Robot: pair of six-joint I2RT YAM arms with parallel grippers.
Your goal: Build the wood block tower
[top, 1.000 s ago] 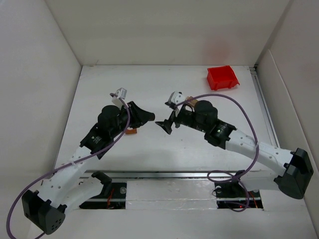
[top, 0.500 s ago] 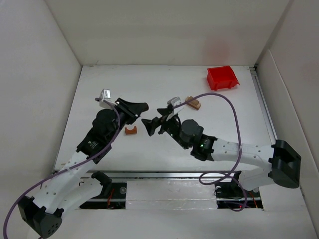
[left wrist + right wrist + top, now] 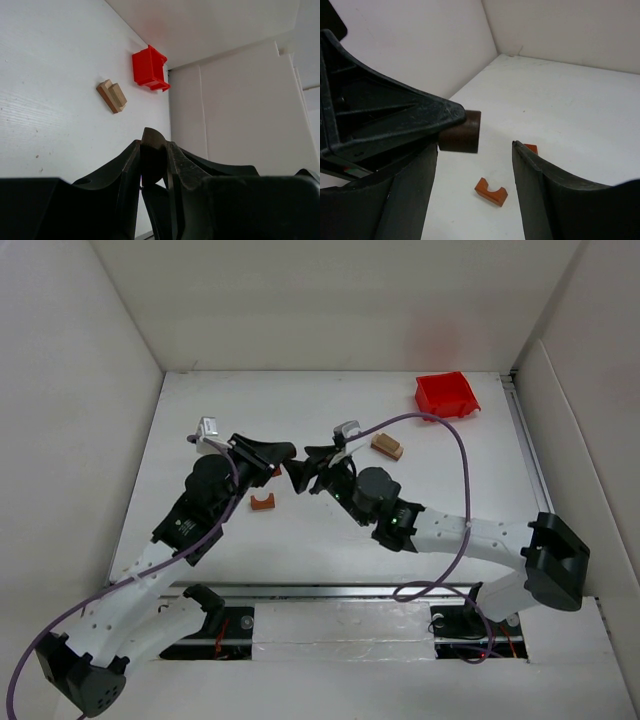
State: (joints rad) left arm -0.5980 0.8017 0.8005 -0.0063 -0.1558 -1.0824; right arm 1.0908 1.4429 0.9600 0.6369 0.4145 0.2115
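Left wrist view: left gripper [image 3: 155, 150] clamped on a dark brown block [image 3: 150, 137], whose tip pokes out past the fingers. Right gripper [image 3: 474, 149] spread wide, holding nothing; that block sits just ahead of its gap. Orange arch block [image 3: 490, 191] lies below the gap. Tan block [image 3: 112, 96] ahead of left gripper — red bin [image 3: 149, 67] beyond, inside hidden.

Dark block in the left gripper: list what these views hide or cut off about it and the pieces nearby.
Dark block: only one end shows in the right wrist view; the left gripper covers the rest, so its length is unknown.
Orange piece: right wrist view, mostly behind the right gripper.
Top view: that block is lost among dark gripper tips.
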